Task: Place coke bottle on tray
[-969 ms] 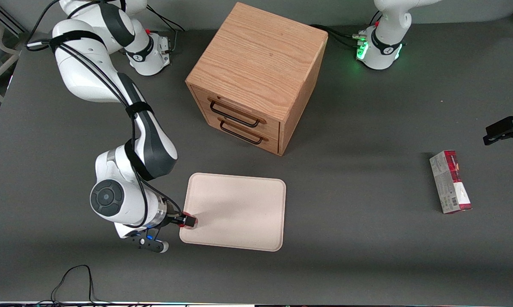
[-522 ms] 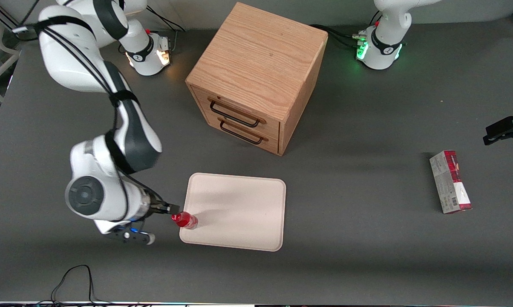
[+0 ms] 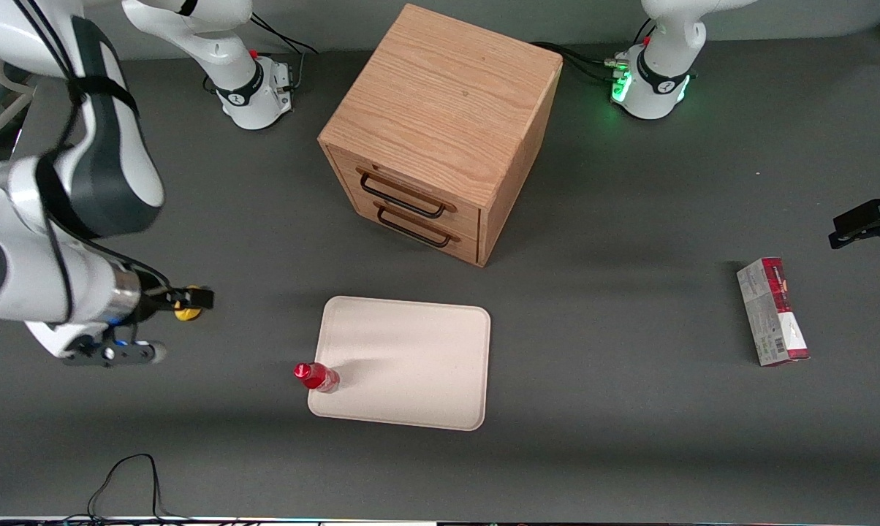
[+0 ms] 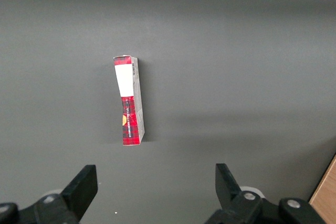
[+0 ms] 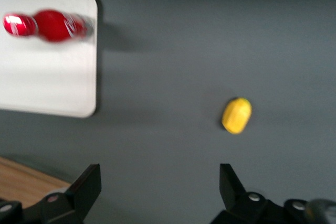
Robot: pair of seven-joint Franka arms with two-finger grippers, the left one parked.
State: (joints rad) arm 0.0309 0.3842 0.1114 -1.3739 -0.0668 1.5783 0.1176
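Observation:
The small red coke bottle [image 3: 317,376] stands upright on the pale cream-pink tray [image 3: 411,358], at the tray's corner nearest the working arm's end and nearest the front camera. The right wrist view also shows the coke bottle [image 5: 50,25] on the tray [image 5: 47,82]. My gripper [image 3: 191,298] is open and empty. It hangs well away from the tray toward the working arm's end of the table, over a yellow lump [image 3: 186,314]. In the wrist view nothing lies in the gap of the gripper [image 5: 160,182].
A wooden two-drawer cabinet [image 3: 440,131] stands farther from the front camera than the tray. The yellow lump [image 5: 237,115] lies on the grey table. A red and grey box [image 3: 772,312] lies toward the parked arm's end of the table.
My gripper let go of the coke bottle, which stays standing on the tray's corner. The arm rose and swung away toward the working arm's end of the table.

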